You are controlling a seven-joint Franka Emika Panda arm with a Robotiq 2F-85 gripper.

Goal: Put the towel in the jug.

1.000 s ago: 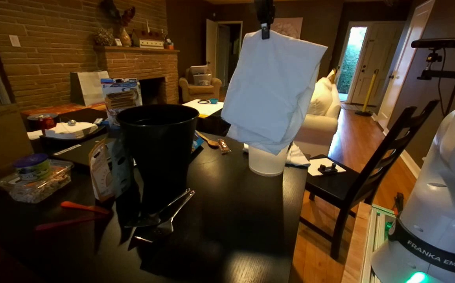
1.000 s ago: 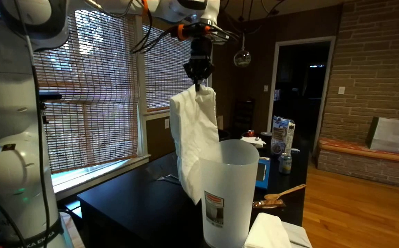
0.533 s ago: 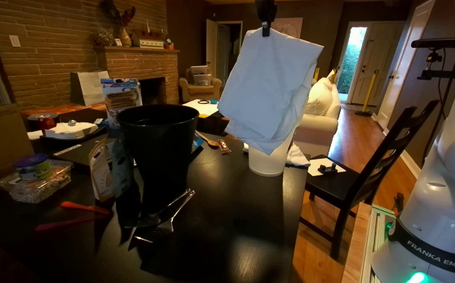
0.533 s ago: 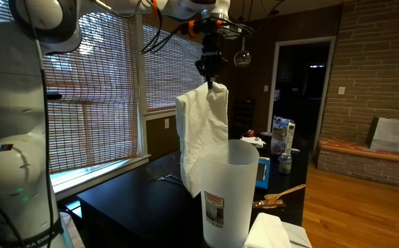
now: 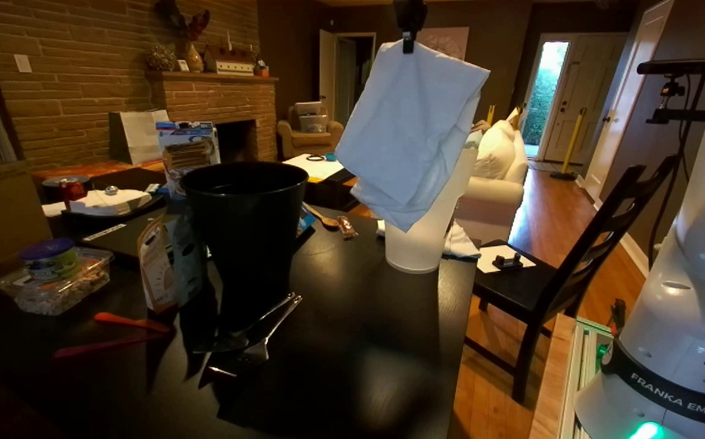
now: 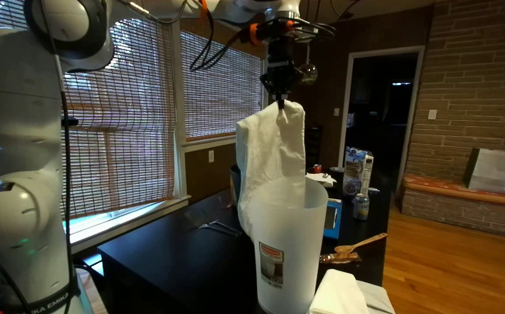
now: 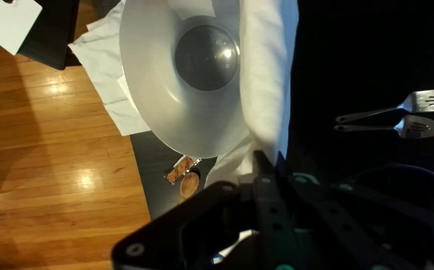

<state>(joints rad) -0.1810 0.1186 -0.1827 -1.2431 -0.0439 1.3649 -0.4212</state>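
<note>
Arm [image 6: 21, 113] stands upright at the base, bends up top, forearm roughly level and partly cut off by the frame edge in an exterior view. Wrist turned down, gripper [image 6: 281, 104] pointing straight down, high over the table [image 6: 178, 257]. In an exterior view the gripper [image 5: 409, 45] is at the top edge, partly cropped, arm column [image 5: 681, 317] well apart to its right. Fingertips [image 7: 263, 168] pinch the towel [image 6: 272, 152] at its top edge, creases running from the grip. Towel hangs folded below the gripper, top edge sloping down to one side of the pinch.

Jug [image 6: 289, 257], translucent, label [image 6: 272, 264] on its side, stands upright on the table, lower than the gripper. Towel is outside the jug: in an exterior view it hangs in front and hides the upper part of the jug [image 5: 413, 253]; in an exterior view it falls behind and beside the jug wall [image 6: 261, 226]. Touching the rim or not, cannot tell. Wrist view: jug mouth up and left of the fingertips, its bottom in sight; towel overlaps one edge of the rim.

Others, lower than the gripper: white cloth [image 6: 339, 294] just beside the jug's foot; spoon [image 6: 346, 249] and wrapped bar [image 6: 339, 258] past the jug; can [image 6: 361, 207] and box [image 6: 357, 172] farther back; two servers [image 7: 432, 129] right of the fingertips in the wrist view; black bin [image 5: 242, 244] left of the gripper in an exterior view, chair [image 5: 523, 296] to its right.
</note>
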